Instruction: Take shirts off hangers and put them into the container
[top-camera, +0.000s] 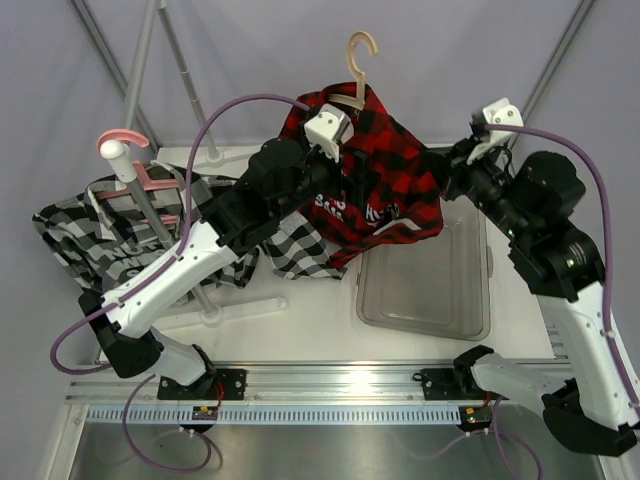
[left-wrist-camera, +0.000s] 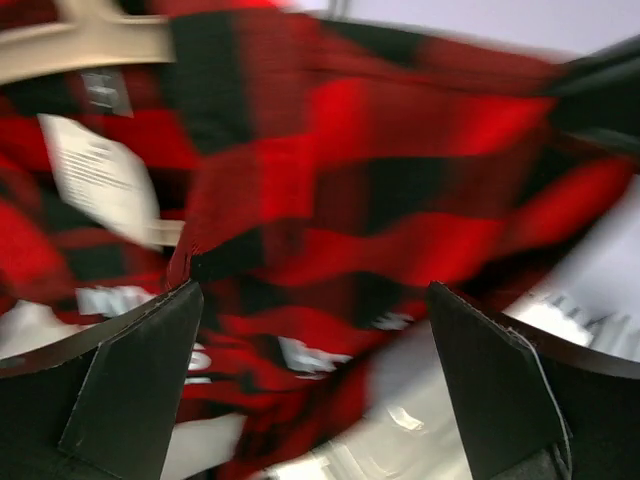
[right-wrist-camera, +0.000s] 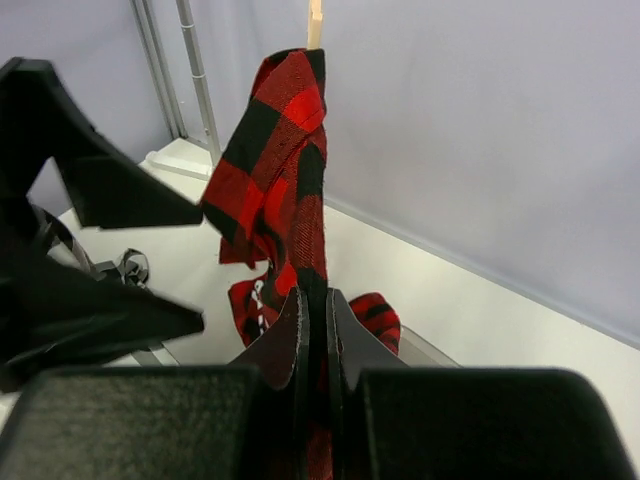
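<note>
Plastic container (top-camera: 425, 290): is lying flat on the white counter (top-camera: 290, 310), in front of the right arm.
Black-and-white shirt (top-camera: 80, 235): is draping from the pink hanger (top-camera: 125, 140) at the left, spreading around the grey rack pole (top-camera: 150, 205); one checked flap is showing beneath the left arm.
Left hand (left-wrist-camera: 315, 330): is hovering with its fingers (left-wrist-camera: 130, 390) standing wide apart, facing the red cloth and gripping nothing.
Right hand (right-wrist-camera: 315, 330): is pinching its fingers together on the right edge of the red-and-black shirt (top-camera: 385, 170).
Red-and-black shirt: is hanging aloft between the two hands, its hem overlapping the container's far left corner when seen from above; whether it is touching the container cannot be told.
Beige hanger (top-camera: 360, 50): is sitting inside the shirt's collar, its hook rising free above the cloth, farthest from the arm bases.
</note>
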